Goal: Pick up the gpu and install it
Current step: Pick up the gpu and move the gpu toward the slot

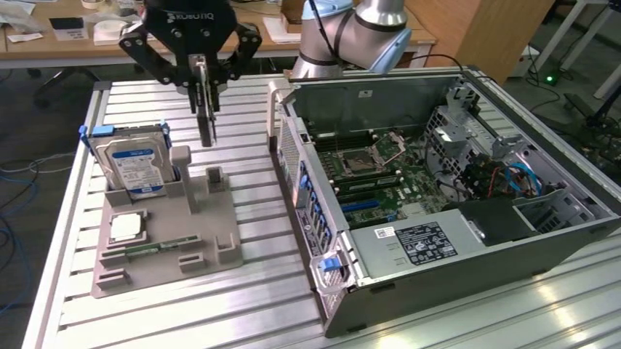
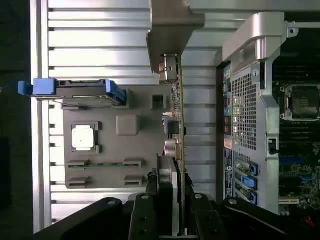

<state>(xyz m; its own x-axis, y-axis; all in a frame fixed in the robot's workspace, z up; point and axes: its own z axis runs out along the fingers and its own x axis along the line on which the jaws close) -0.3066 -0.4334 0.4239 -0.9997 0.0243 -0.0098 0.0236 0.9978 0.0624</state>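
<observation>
above the grey holder (image 1: 165,218), pincer (image 1: 202,69) grips the gpu (image 1: 206,120) by its top edge; card hangs upright, clear of the holder's slots. pick-up looks done. install not yet done: open computer case (image 1: 437,182) stands beside the holder, no card seated inside, as far as shows.

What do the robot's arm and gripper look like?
The arm is made of round silver-grey tubes with light blue caps at the joints. The gripper is black, with white lettering on its body and chunky jointed links.
</observation>
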